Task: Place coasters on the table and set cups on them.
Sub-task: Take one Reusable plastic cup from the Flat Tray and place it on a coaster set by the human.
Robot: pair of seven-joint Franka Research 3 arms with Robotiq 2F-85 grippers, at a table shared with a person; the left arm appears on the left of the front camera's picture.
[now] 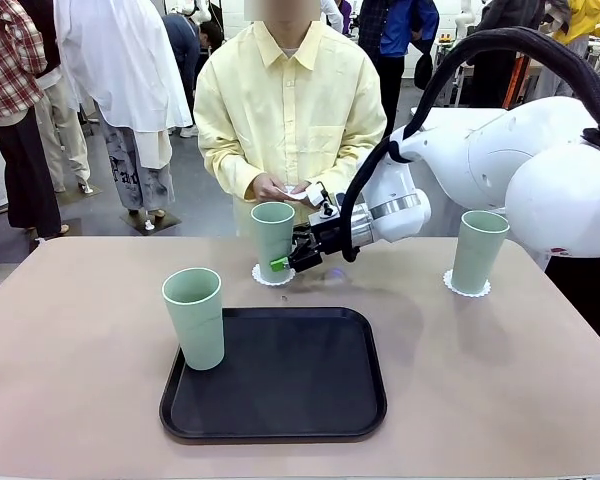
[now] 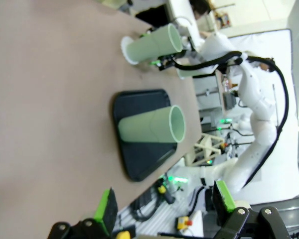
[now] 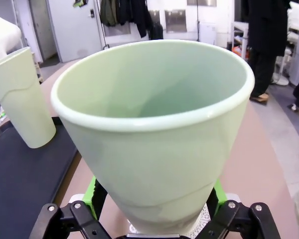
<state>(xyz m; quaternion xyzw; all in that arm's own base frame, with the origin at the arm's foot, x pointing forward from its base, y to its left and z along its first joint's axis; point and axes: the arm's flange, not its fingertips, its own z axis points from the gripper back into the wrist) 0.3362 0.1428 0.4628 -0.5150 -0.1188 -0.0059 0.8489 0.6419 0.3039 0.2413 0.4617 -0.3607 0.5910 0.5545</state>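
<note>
A mint-green cup (image 1: 272, 238) stands upright on a lacy white coaster (image 1: 273, 276) at the far middle of the table (image 1: 80, 330). My right gripper (image 1: 291, 262) is open around this cup's base; its green pads (image 3: 96, 195) flank the cup (image 3: 154, 124) in the right wrist view, with the coaster (image 3: 205, 217) showing underneath. A second cup (image 1: 478, 248) sits on a coaster (image 1: 467, 289) at the right. The third cup (image 1: 193, 318) stands on the black tray (image 1: 280, 425). My left gripper (image 2: 164, 205) hangs open over the table's near edge, nothing between its fingers.
The person at the far side holds a white coaster (image 1: 298, 190) in both hands just behind the middle cup. The tray takes up the near middle of the table. Bare tabletop lies to the left and to the near right.
</note>
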